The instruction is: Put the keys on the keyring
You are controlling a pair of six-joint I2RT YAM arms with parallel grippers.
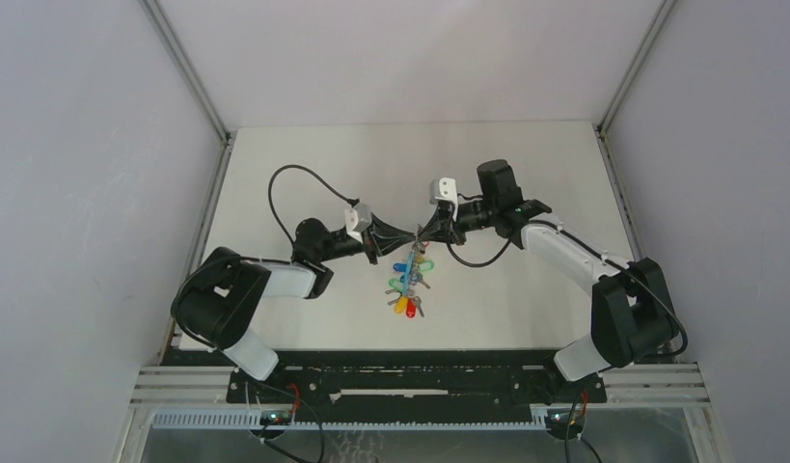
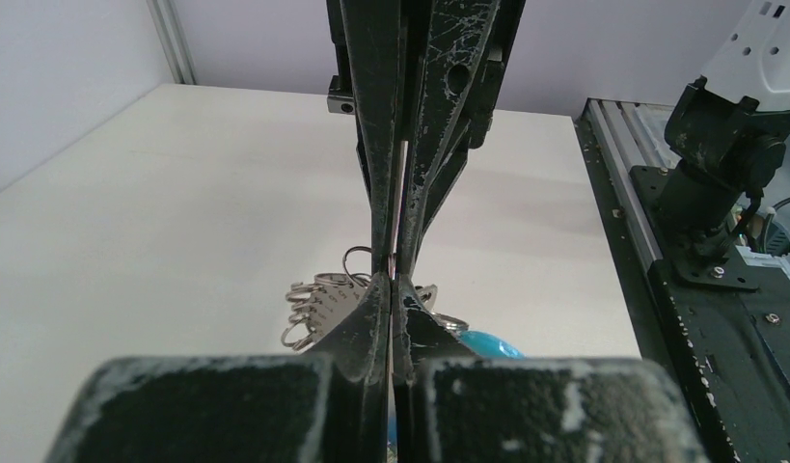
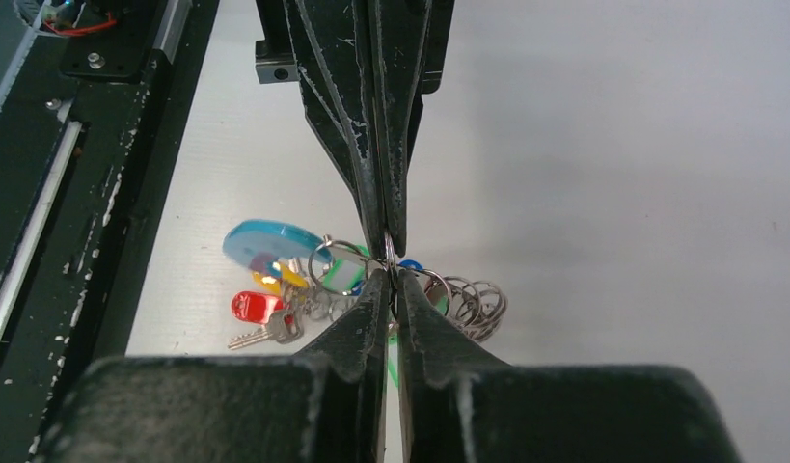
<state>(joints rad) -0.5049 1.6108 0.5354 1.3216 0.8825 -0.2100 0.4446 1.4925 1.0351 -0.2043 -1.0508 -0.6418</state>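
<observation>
Item: keyring [image 3: 389,249], seen only as a thin silvery edge caught where the two sets of fingertips meet over the middle of the table [image 1: 304,164]; it is edge-on to both wrist cameras, so I cannot make out its full loop or any coloured segment. Held by: left gripper [image 2: 393,285], jaws closed down to a hairline slit on that metal edge; right gripper [image 3: 392,282], likewise pinched to a sliver on it from the opposite side, tip against tip. Reason for hold, as I read it: two grips close together steady the ring, and perhaps let me work its turns apart, while the load trails free below. Attached: keys [image 1: 407,286], a bunch trailing from the pinch point. Orientation: in the top view the bunch's long axis runs from the fingertips toward the near edge and the arm bases, across the line of the two arms; the heads fan out along it. Contents legible from the right wrist: blue oval tag [image 3: 273,241] uppermost, green and yellow pieces behind it, red tag [image 3: 255,306] at the far end with a bare silver blade beside it. Also present: small split rings [image 3: 471,297], a stacked cluster just beside the pinch, on the other side from the tags. Not determined: whether the end keys touch the table or hang clear. Status, my judgement: the keys look gathered at the ring.
</observation>
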